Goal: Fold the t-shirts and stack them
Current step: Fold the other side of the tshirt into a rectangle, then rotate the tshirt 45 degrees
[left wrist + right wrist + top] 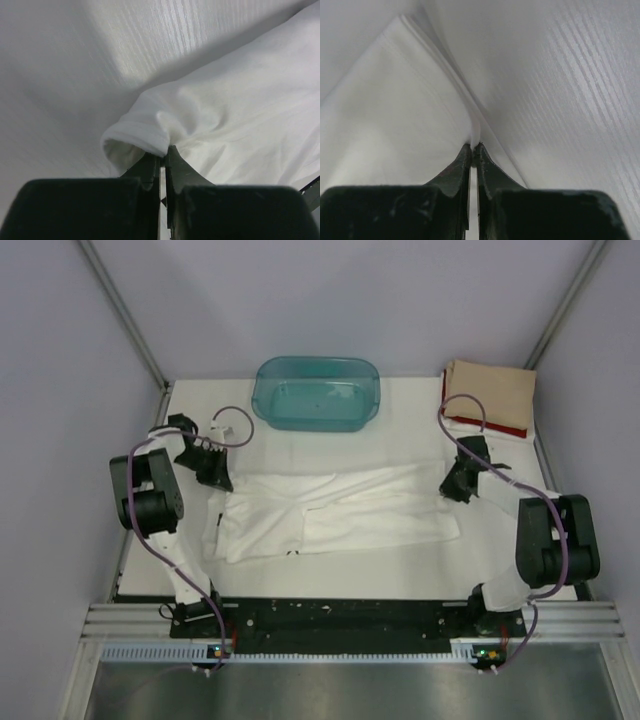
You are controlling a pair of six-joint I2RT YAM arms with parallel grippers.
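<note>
A white t-shirt [330, 512] lies partly folded lengthwise across the middle of the table, its print hidden. My left gripper [214, 476] is at the shirt's far left corner, shut on a rolled white edge [145, 131]; its tips [164, 152] pinch the cloth. My right gripper [458, 486] is partway along the right side, shut on the shirt's layered edge [476, 131], with its tips [475, 147] closed on it. A folded tan t-shirt [490, 392] rests on a red t-shirt [500, 428] at the back right.
A translucent teal tub [316, 392] stands at the back centre of the table. White enclosure walls rise on the left, right and back. The black arm bases [340, 625] sit along the near edge.
</note>
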